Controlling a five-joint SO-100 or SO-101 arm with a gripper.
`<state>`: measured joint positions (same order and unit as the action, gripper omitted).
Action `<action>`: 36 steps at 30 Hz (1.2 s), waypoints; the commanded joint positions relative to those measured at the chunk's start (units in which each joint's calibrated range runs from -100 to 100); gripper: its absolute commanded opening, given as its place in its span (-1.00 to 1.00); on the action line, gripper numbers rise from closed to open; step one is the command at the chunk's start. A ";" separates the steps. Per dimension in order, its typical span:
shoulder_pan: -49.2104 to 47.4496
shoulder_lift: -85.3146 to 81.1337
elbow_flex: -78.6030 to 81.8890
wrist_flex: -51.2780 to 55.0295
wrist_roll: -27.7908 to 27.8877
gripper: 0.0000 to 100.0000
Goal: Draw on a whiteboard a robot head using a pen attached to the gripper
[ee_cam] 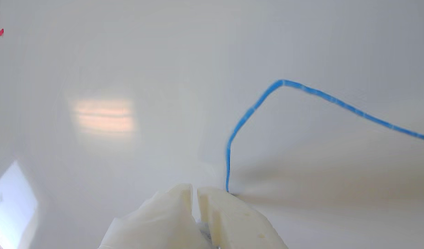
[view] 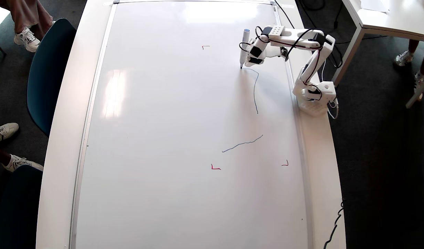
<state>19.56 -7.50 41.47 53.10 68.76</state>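
The whiteboard (view: 163, 138) covers most of the table. The white pen (view: 245, 43) with its blue cap stands beside my gripper (view: 248, 63), its tip touching the board at the upper right. Of the robot head, two thin blue strokes show: a curved line (view: 255, 90) running down from the pen tip, and a separate wobbly slanted line (view: 243, 143) below it. In the wrist view the white fingertips (ee_cam: 184, 193) of my gripper (ee_cam: 194, 192) stand shut with only a narrow slit between them. The blue line (ee_cam: 253, 109) ends at the top edge of the right one. The pen itself is hidden there.
Red corner marks (view: 205, 46) (view: 215, 167) (view: 285, 164) sit on the board. The arm's base (view: 315, 98) stands on the table's right edge. Dark chairs (view: 47, 69) and people's feet are at the left, another white table (view: 388, 17) at the top right, a black cable (view: 334, 224) bottom right.
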 commanded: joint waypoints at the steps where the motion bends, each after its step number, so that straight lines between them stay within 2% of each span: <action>1: -2.82 4.76 -6.87 0.24 -2.28 -0.98; 16: -6.80 19.68 -28.57 0.24 -5.52 -0.99; 21: -8.72 19.68 -28.30 0.33 -6.70 -0.99; 36: -20.15 20.44 -29.03 1.11 -14.94 -0.99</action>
<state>2.03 12.81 13.88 53.62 55.30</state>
